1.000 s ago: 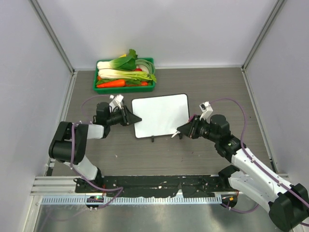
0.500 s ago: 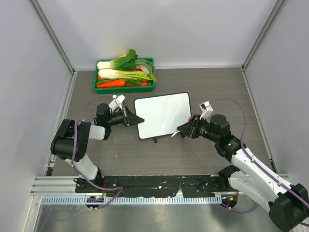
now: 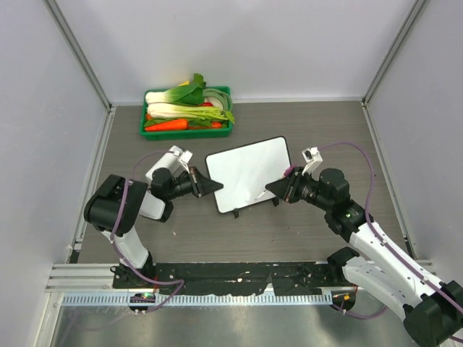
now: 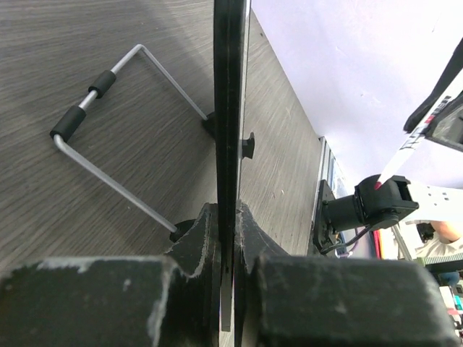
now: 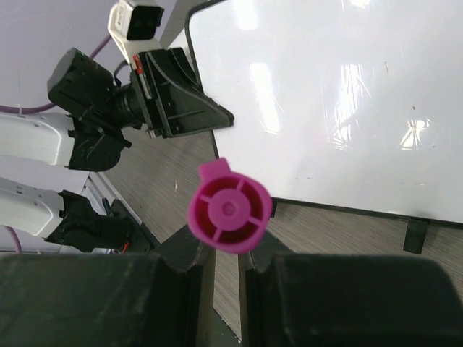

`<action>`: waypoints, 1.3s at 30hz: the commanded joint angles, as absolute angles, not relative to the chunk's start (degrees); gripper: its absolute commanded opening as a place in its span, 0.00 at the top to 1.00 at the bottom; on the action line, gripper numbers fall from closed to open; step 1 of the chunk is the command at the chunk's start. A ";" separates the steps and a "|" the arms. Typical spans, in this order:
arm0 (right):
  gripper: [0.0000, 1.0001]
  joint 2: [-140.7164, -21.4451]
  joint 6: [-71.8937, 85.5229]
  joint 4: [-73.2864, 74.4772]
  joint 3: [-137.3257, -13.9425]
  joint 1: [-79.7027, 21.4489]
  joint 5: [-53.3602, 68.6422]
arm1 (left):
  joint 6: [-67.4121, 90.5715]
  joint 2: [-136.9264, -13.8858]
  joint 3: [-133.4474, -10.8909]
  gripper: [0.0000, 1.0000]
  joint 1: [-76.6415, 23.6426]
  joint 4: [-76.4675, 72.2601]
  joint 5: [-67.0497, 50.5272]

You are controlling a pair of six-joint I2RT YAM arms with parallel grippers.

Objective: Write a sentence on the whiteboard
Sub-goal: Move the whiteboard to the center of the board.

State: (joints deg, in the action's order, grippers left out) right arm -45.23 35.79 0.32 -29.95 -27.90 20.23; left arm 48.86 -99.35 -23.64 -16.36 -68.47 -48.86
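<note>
Left gripper [image 3: 213, 186] clamping whiteboard [image 3: 249, 170], right gripper [image 3: 273, 189] holding marker [image 5: 229, 210], wood-grain table [image 3: 311, 130], pale walls [image 3: 239, 43]

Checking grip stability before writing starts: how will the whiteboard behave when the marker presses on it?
Probably stiff: edge-on, the whiteboard looks straight and flat in the left hand. Clamped at one edge only, it may pivot under pressure. Its glossy face looks slippery, so the marker in the right hand could skid.

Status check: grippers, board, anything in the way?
Left gripper shut on whiteboard left edge. Right gripper shut on pink marker, tip near board's lower edge. Board blank, nothing written. Vegetable tray at back, apart from board.
</note>
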 commanded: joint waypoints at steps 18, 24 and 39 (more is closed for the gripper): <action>0.99 -37.71 34.19 5.10 -34.19 -27.86 19.07 | 47.55 -101.86 -15.73 1.00 -27.77 -77.87 -51.42; 0.99 -36.13 34.19 6.85 -34.54 -27.86 18.63 | 46.93 -101.34 -13.89 1.00 -28.30 -78.40 -51.33; 0.98 -36.21 32.61 7.82 -35.07 -27.86 18.02 | 40.53 -88.35 -14.06 0.71 -28.48 -57.96 -48.43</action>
